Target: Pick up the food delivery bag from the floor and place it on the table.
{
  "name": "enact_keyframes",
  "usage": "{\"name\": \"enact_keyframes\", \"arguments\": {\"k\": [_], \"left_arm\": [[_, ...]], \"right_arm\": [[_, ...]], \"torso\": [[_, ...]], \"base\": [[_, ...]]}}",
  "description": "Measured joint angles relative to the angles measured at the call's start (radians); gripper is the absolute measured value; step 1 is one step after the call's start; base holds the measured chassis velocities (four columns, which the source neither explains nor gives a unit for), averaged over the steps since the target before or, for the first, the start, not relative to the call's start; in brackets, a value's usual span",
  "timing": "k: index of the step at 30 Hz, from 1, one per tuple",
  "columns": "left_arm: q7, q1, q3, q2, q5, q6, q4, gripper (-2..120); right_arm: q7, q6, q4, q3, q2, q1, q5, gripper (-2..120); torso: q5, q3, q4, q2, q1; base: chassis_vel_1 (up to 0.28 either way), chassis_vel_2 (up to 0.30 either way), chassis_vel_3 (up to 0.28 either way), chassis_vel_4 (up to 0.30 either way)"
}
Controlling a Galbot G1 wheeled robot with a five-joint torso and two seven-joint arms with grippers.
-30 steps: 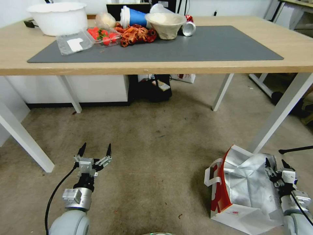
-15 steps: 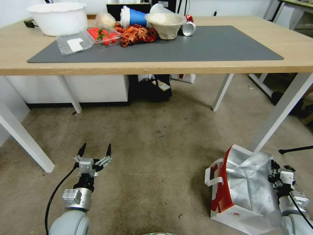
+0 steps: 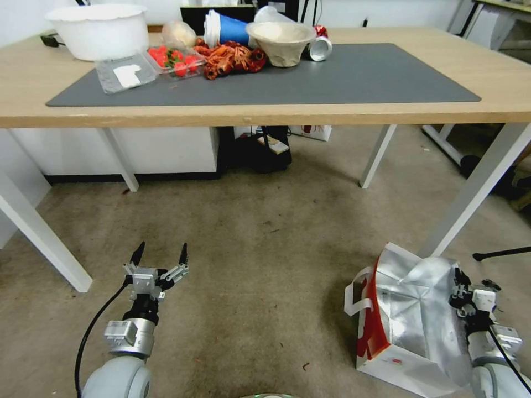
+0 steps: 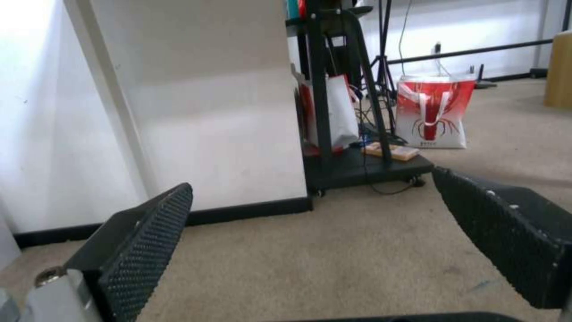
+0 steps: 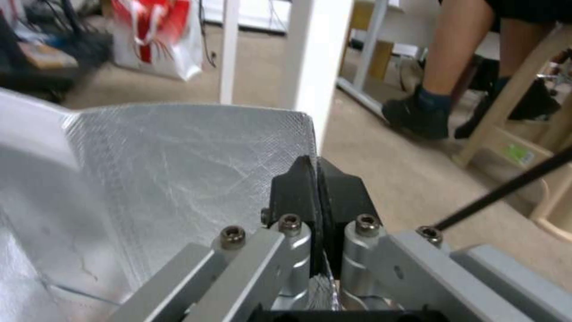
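1. Food delivery bag (image 3: 406,326) sits on the floor (image 3: 260,265) at the robot's right, near a white leg of the table (image 3: 287,113); red side faces left, white strap handle at that side, foil lining exposed and creased.
2. Right gripper (image 3: 463,288) is at the bag's right-hand foil edge. In the right wrist view the black fingertips (image 5: 298,192) are pressed together with the foil wall (image 5: 178,156) pinched between them.
3. Left gripper (image 3: 160,255) is low over bare floor at the robot's left, well apart from the bag; fingers spread wide, nothing held.
4. Tabletop carries a dark grey mat (image 3: 332,77), a white bowl (image 3: 98,30) and food clutter at the far left end.
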State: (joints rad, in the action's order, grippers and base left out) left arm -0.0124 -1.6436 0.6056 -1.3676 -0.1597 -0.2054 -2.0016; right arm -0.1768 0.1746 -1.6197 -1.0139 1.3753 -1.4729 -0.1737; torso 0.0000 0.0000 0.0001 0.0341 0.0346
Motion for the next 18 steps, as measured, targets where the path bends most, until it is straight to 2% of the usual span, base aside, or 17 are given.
{"name": "enact_keyframes", "arguments": {"k": [18], "left_arm": [[0.000,-0.005,0.012,-0.005,0.006,-0.020,0.002,100]], "right_arm": [[-0.047,-0.009,-0.264,0.019,0.057,-0.092,-0.054,0]], "torso": [[0.0002,0.000,0.0000,0.000,0.000]], "base": [[0.000,0.000,0.000,0.000]]}}
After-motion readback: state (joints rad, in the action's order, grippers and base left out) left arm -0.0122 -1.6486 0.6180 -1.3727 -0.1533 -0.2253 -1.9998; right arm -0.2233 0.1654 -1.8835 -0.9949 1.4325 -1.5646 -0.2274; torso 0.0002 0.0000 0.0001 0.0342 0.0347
